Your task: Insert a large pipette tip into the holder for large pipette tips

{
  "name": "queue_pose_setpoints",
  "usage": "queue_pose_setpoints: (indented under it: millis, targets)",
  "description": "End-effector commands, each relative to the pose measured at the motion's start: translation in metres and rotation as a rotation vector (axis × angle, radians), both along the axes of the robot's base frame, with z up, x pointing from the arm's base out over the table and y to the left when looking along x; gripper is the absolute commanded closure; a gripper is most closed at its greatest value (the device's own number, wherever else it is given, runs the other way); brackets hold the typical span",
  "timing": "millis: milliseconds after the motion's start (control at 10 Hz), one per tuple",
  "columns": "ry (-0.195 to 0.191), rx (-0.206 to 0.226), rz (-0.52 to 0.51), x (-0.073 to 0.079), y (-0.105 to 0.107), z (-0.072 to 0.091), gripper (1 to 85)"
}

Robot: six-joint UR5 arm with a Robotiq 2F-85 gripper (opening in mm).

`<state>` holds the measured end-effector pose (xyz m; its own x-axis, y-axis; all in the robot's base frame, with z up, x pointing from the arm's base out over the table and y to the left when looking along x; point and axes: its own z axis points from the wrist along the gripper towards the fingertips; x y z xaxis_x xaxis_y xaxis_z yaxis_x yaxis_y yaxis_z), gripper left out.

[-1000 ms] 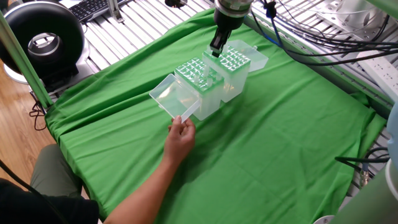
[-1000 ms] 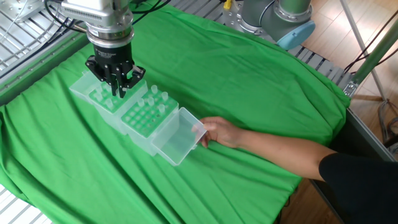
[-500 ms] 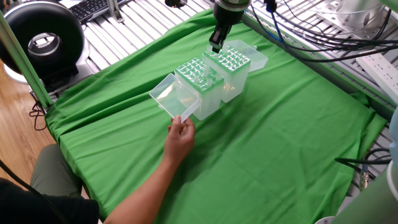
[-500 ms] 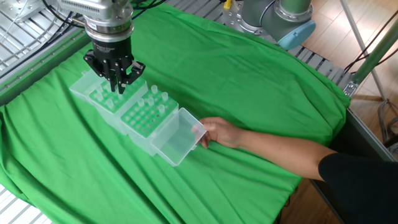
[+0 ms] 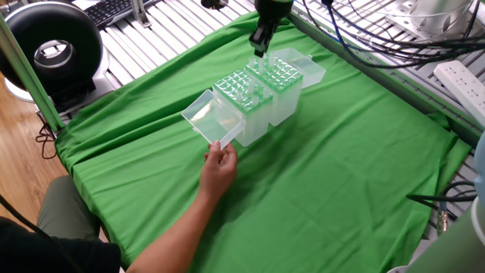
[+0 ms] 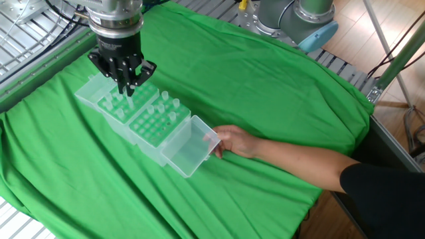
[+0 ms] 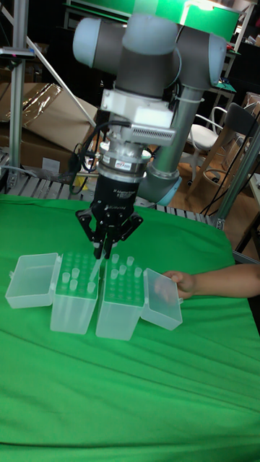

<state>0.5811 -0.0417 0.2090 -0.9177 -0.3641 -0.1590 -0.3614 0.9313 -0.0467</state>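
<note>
Seemingly, the holder [image 5: 241, 102] is set near the middle of the surface, on a green cloth [image 5: 341, 152], with its greenish grid top facing up and several tips already seated in it. Its clear lid [image 5: 208, 121] is swung open and is touched at the outer edge by a person's hand [image 5: 220, 163]. A box of the same height is pressed against the holder's far side, its own lid folded open the other way.

Above that box, near the edge shared with the holder, the fingers [image 7: 102, 245] are drawn close together. In the tall fixed view a pale pipette tip [image 7: 96, 268] appears to be pinched between them, pointing down; in the other two views it can be seen as well.

Several risks can be judged from this. The tip is smooth and tapered and is gripped only at its upper end, so it could tilt or slip out during the move across. If it hangs crooked, its point could land on the grid between holes, or against a tip already seated, and be bent or knocked loose. The two boxes look alike and touch, so the wrong grid could be chosen. The hand lies close to the path, so the holder could be nudged or contact made.

No writing can be read. A small label [image 7: 119, 193] is seen above the fingers, too small to be made out.
</note>
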Motion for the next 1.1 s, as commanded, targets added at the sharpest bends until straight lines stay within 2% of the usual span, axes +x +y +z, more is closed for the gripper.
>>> queue_pose_setpoints:
  millis: [0, 600, 700, 1000]
  targets:
    - [0.021, 0.01, -0.008, 0.005, 0.007, 0.033, 76.7]
    - [0.073, -0.022, -0.025, 0.009, 0.017, 0.079, 77.7]
    - [0.074, -0.031, -0.035, 0.009, 0.021, 0.084, 78.0]
    - [0.057, -0.016, -0.067, 0.015, 0.045, 0.096, 78.7]
